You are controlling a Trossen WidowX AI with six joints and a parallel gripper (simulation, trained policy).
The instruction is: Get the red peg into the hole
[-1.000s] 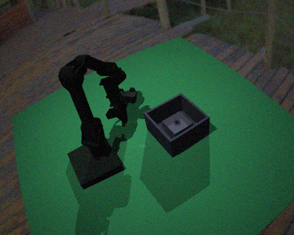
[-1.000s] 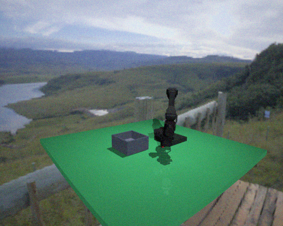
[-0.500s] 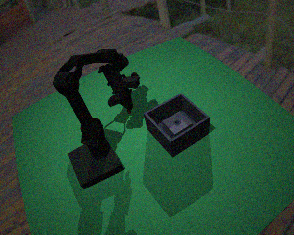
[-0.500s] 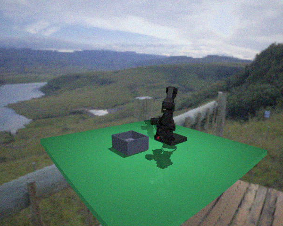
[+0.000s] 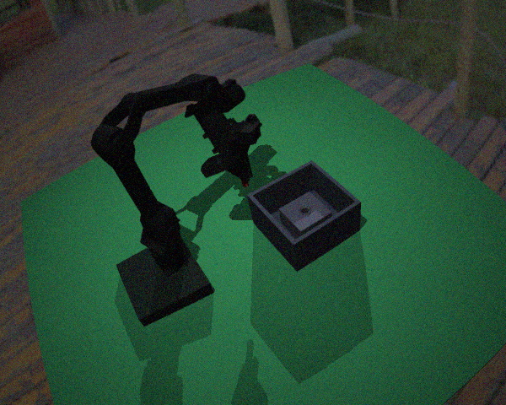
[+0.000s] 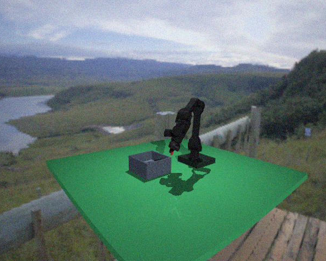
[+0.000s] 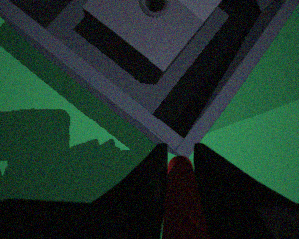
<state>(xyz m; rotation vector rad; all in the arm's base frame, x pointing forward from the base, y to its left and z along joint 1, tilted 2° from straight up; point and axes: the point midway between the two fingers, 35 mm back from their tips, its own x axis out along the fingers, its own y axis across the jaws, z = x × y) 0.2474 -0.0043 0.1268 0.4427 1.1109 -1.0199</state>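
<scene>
My gripper (image 5: pixel 245 179) (image 6: pixel 172 150) (image 7: pixel 180 151) is shut on the red peg (image 5: pixel 245 184) (image 6: pixel 171 153) (image 7: pixel 183 204). It holds the peg in the air just outside the box, near one corner of it. Only the peg's tip shows in the top and exterior views; in the wrist view it runs between the two fingers. The open grey box (image 5: pixel 328 239) (image 6: pixel 158 170) (image 7: pixel 102 85) stands on the green table. The plate (image 5: pixel 298 218) (image 7: pixel 164 47) lies at its bottom, with a dark round hole (image 5: pixel 304 210) (image 7: pixel 154 4) in the middle. The hole is empty.
The box walls stand up around the plate, and one wall corner lies just ahead of the fingertips in the wrist view. The arm's base (image 5: pixel 161 292) (image 6: pixel 198 160) stands on the green table (image 5: pixel 418 283) (image 6: pixel 129 213). Shadows of the arm and box fall on it.
</scene>
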